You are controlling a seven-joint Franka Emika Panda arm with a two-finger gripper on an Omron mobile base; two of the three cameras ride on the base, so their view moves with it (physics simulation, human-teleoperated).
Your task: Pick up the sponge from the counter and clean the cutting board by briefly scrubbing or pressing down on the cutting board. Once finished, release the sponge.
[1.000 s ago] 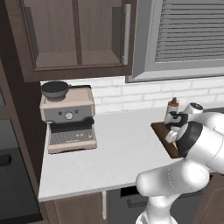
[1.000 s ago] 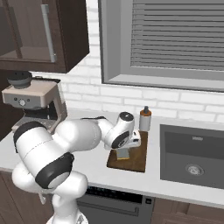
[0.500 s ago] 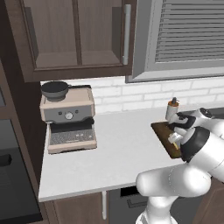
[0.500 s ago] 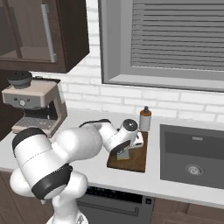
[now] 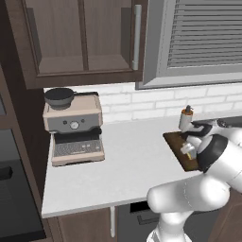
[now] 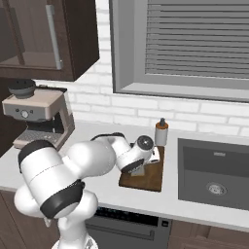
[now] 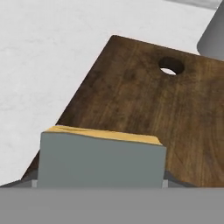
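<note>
The sponge (image 7: 100, 162), grey-green over a yellow layer, sits between my gripper's (image 7: 99, 184) fingers, low over the near left part of the dark brown cutting board (image 7: 144, 100). Whether it touches the wood I cannot tell. The board has a round hole near its far end and lies on the pale counter (image 7: 43, 57). In the left base view, the gripper (image 5: 189, 147) holds the sponge (image 5: 187, 151) over the board (image 5: 176, 142). From the right base, the gripper (image 6: 139, 168) is down on the board (image 6: 151, 177), left of its middle.
A small bottle (image 6: 161, 132) stands at the board's far end, close to the hand. The dark sink (image 6: 214, 175) lies right of the board. A coffee machine (image 5: 74, 130) stands at the counter's left end, with open worktop (image 5: 127, 165) between it and the board.
The hand has sunk lower over the board with the sponge still in it, and the arm's elbow has swung to the right in the left base view.
</note>
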